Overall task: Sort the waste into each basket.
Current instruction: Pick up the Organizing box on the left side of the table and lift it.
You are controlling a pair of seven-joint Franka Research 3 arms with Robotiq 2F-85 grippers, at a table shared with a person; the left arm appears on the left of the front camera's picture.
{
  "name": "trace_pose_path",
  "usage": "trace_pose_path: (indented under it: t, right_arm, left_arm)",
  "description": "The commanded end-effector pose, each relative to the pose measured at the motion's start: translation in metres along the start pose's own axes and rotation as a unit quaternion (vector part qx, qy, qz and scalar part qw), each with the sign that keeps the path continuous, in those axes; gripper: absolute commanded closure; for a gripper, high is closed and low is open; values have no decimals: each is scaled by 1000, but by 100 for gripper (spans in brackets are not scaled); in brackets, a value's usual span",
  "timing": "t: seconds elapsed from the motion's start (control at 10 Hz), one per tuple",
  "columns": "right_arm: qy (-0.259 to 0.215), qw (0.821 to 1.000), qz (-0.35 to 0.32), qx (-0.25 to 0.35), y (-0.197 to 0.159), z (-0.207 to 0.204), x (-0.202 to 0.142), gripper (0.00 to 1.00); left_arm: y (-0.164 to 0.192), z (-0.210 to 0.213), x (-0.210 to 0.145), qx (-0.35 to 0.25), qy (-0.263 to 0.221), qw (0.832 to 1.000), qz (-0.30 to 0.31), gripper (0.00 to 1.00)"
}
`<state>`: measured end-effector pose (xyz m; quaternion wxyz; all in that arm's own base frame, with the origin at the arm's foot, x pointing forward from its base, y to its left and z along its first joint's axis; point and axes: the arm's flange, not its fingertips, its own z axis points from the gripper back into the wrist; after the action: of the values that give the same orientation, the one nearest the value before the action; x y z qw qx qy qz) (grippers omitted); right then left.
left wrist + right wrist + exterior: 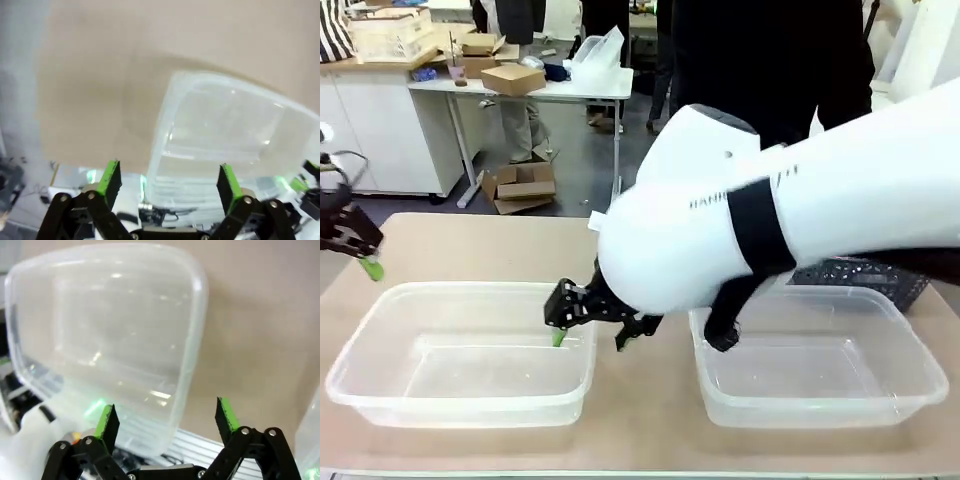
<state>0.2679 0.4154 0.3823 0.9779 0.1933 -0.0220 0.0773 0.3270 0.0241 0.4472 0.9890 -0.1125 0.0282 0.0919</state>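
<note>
Right hand (592,335), wide open, empty, over a basket (450,405) rim (left hand (167,180) open too).

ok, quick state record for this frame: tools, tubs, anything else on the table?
left tool: open, holding nothing, near the table's left edge
right tool: open, holding nothing, over the left tub's right end
left tub: on the table, nothing inside
right tub: beside the left tub, not touching it; nothing in the part that shows
dark lattice basket: behind the right tub
</note>
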Motion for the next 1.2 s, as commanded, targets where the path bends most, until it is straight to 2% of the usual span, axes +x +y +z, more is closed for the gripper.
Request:
trace_pose_path:
  t: [0.0,0.1,0.2,0.4,0.5,0.7,0.9,1.1]
  right_arm:
    - [-12,998,-37,-49,24,-5,16,0]
    - [-19,997,-43,-68,22,-8,16,0]
    - [-7,1000,-13,-25,-2,-4,4,0]
    - [-7,1000,-13,-25,-2,-4,4,0]
    - [-13,999,-25,-43,-2,-4,8,0]
    - [1,997,-59,-55,-1,-21,24,0]
    - [24,994,-72,-83,7,-33,36,0]
    - [22,992,-75,-100,14,-34,41,0]
  left_arm:
    - [22,-121,-45,-20,-1,999,-27,0]
    - [21,-136,-41,-54,43,997,-44,0]
    - [5,-24,19,-2,8,1000,-8,0]
    - [5,-24,19,-2,8,1000,-8,0]
    - [5,-48,35,-13,23,999,-18,0]
    - [2,-77,27,21,36,998,-51,0]
    - [10,-90,12,68,47,996,-42,0]
    - [10,-103,8,76,61,994,-42,0]
